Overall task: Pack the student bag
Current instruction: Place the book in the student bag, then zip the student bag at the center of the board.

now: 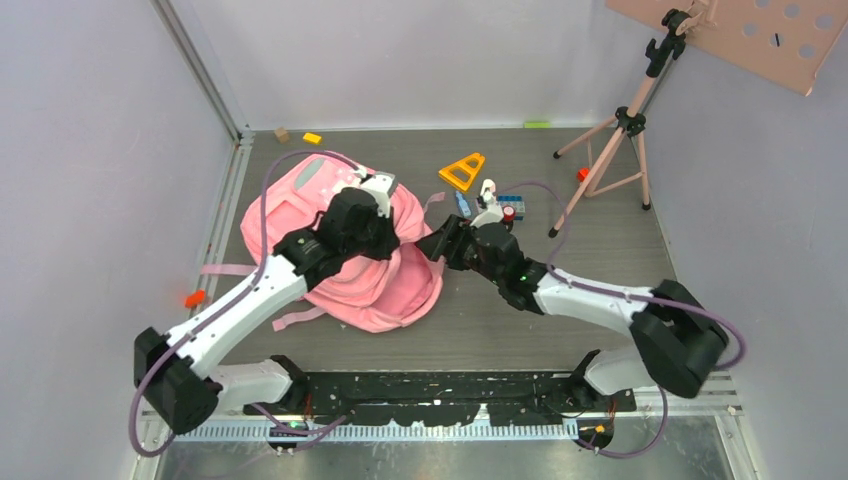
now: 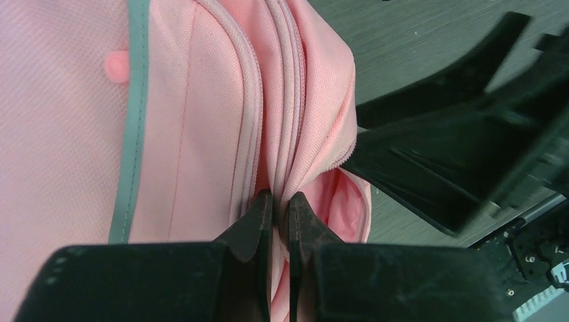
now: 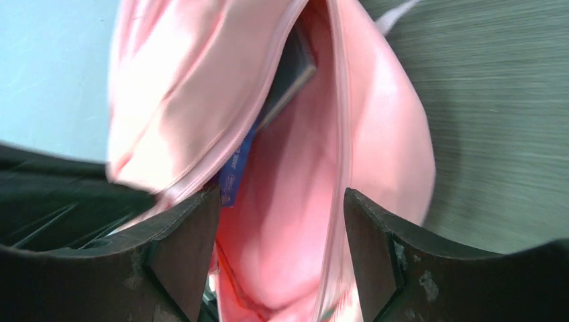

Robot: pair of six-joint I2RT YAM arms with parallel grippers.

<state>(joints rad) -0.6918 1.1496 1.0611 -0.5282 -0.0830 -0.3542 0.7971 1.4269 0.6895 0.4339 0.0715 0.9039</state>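
Observation:
The pink student bag [image 1: 330,260] lies on the dark table at centre left. My left gripper [image 1: 385,190] is over its right side, shut on a fold of the bag's pink zipper edge [image 2: 285,168], holding the main opening apart. My right gripper [image 1: 432,243] is at the bag's right edge with its jaws open at the mouth of the bag [image 3: 295,221]. Inside the opening I see the pink lining, a dark flat book-like thing [image 3: 292,70] and a blue item [image 3: 235,171]. Nothing is between the right fingers but the bag's opening.
Behind the right arm lie an orange triangle ruler [image 1: 462,171], a blue box [image 1: 511,207] and small items. A pink tripod stand [image 1: 620,140] is at the back right. Small blocks lie at the back edge [image 1: 312,138] and an orange piece at the left [image 1: 194,298].

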